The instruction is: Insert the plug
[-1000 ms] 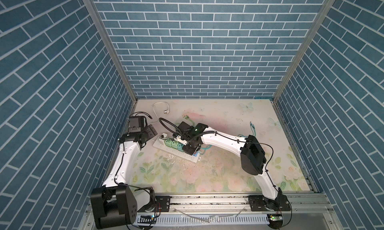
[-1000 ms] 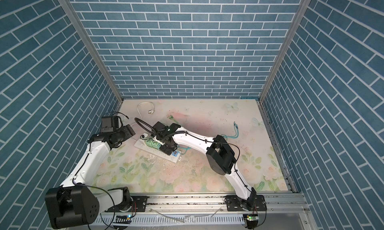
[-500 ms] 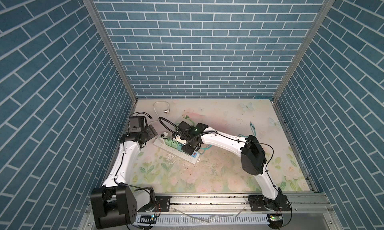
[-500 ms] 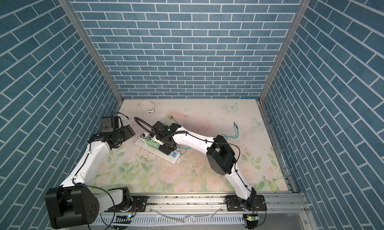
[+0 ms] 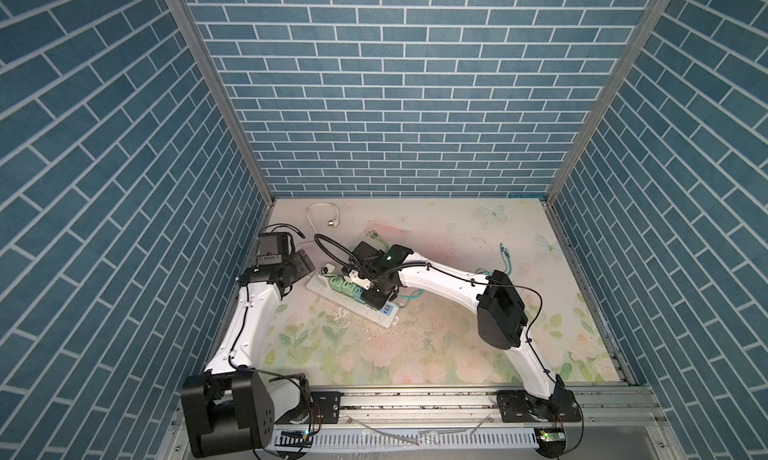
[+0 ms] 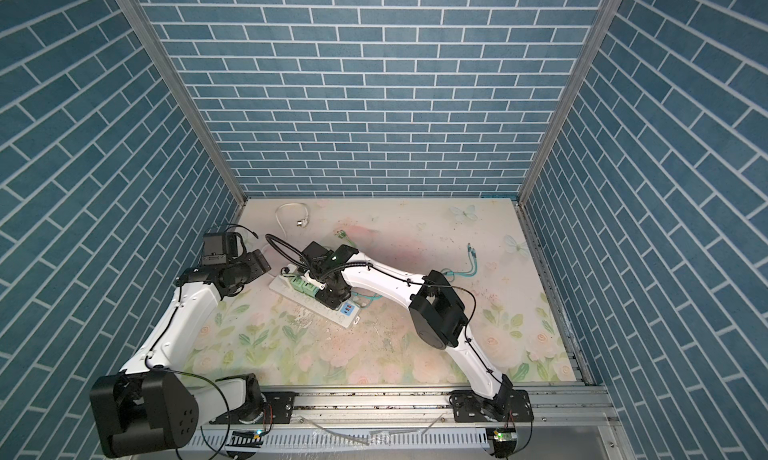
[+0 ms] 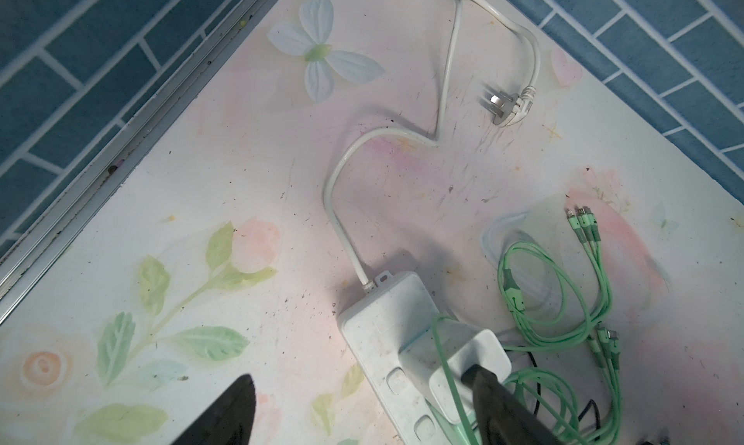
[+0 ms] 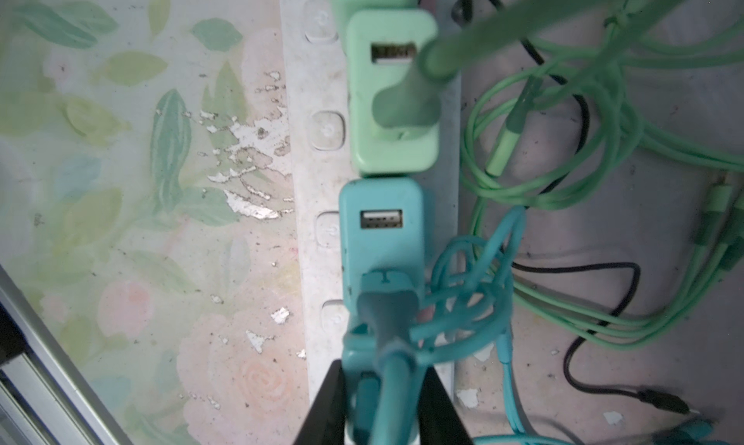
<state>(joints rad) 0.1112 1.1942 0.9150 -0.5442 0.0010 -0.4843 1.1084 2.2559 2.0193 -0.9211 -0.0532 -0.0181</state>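
Pressing inward over the last second, the right hand (image 8: 382,370) now pinches one teal plug (image 8: 358,386) above the single power strip (image 8: 318,173). Beside it, one seated teal plug (image 8: 380,229) and two mint plugs (image 8: 392,93) stand in that strip. Spread wide, the left hand (image 7: 358,376) hangs over the strip's corded end.

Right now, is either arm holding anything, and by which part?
The right tool grips a teal charger plug by its two sides. The left tool is open, holding nothing.
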